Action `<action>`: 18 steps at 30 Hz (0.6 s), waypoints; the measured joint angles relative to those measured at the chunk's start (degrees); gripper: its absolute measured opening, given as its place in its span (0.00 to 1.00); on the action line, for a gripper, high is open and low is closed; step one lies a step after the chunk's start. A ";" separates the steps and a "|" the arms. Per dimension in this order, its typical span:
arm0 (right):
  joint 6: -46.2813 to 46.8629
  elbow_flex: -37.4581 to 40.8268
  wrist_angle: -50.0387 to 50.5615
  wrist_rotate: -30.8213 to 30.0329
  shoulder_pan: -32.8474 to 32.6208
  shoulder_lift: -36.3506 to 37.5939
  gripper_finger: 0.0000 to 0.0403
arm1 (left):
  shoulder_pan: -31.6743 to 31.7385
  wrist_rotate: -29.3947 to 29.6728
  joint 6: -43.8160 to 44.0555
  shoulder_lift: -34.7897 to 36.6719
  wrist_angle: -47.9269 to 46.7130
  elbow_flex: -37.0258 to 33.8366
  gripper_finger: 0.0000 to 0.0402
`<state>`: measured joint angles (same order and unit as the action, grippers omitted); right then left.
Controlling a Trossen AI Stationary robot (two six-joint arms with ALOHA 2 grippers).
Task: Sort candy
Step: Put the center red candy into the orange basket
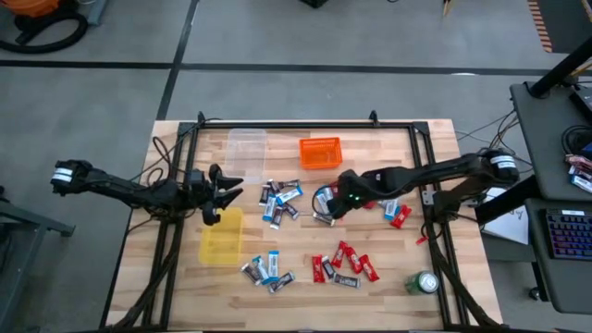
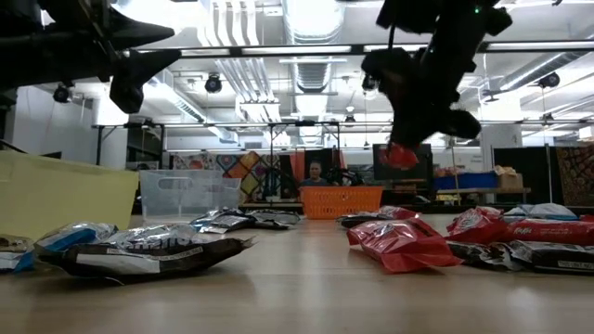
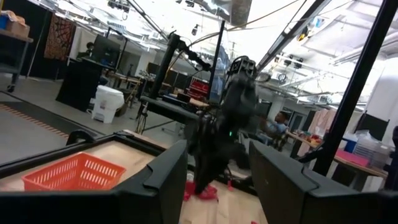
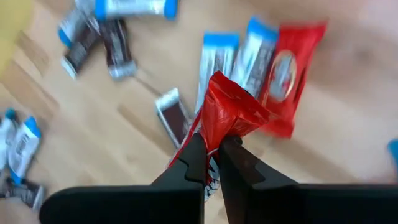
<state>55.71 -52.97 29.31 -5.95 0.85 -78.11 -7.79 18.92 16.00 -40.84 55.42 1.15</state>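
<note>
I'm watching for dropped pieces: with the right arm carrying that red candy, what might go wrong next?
The right gripper pinches the red candy only by a crumpled wrapper end, so it might slip out in transit. It hangs above other loose candy, where a dropped bar would mix back in. The left gripper waits open near the yellow bin.

On the counter [image 1: 388,277], two bins are sitting near the top centre of the high view, one bin [image 1: 246,144] left of the other bin [image 1: 320,152]. A third bin [image 1: 223,237] is lying left of centre, below the left tool [image 1: 228,191]. Candy [image 1: 280,201] is clustering mid-frame and along the bottom [image 1: 344,262]; a can [image 1: 424,282] is standing at lower right.
</note>
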 joint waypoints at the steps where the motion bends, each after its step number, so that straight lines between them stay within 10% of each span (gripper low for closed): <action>1: -1.17 0.00 -0.31 -1.37 0.32 0.80 0.03 | 0.00 0.00 0.12 -0.27 0.02 0.00 0.39; 18: -29.23 -0.11 -25.57 -18.35 13.26 -2.04 0.03 | 0.00 0.02 2.09 -1.55 0.04 0.00 0.39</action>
<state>26.48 -53.08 3.73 -24.30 14.11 -80.16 -7.79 18.94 18.09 -42.39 55.46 1.15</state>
